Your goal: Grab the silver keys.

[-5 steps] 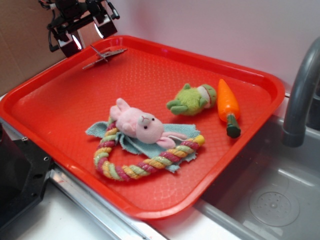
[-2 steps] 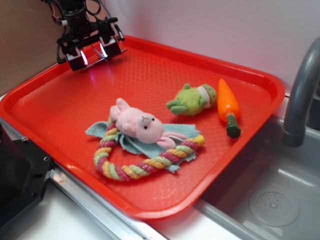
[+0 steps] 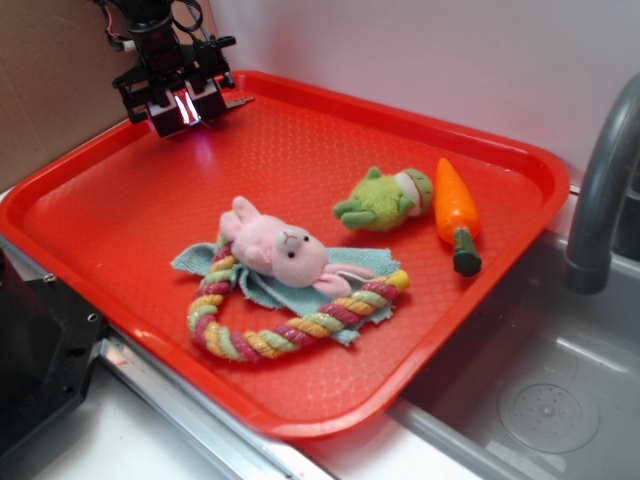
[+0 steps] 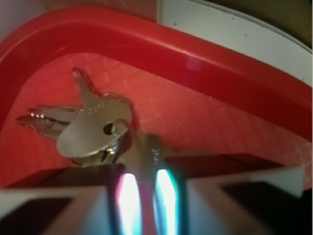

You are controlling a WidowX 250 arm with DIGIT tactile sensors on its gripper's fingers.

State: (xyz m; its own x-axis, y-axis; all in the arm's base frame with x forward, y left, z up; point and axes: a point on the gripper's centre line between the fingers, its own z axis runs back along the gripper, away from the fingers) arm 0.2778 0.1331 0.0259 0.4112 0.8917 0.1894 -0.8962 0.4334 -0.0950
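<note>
gripper: one (image 3: 186, 108), down at the far left corner of the tray, fingers nearly together, pinching the keys; in the wrist view only a thin gap between the two fingers (image 4: 88, 205), with a flat metal piece of the bunch caught in it
keys: one bunch (image 4: 93, 128), silver, on the tray floor just inside the curved corner rim; at least three blades counted in the wrist view, fanned toward the left, one round key head with a hole on top; in the exterior view only a small tip (image 3: 238, 100) sticks out right of the gripper
tray: one (image 3: 120, 210), red, textured floor, raised rim
bunny: one (image 3: 275, 248), pink plush, lying on the cloth near tray middle
cloth: one (image 3: 195, 260), light blue, under the bunny
rope ring: one (image 3: 262, 340), braided pink, yellow and green, overlapping the cloth
frog: one (image 3: 382, 198), green plush, just left of the carrot
carrot: one (image 3: 457, 213), orange toy with green stem, near the right rim
faucet: one (image 3: 600, 190), grey, right of the tray
sink: one (image 3: 540, 400), grey, drain visible, lower right
distance: toys all well apart from the gripper
</note>
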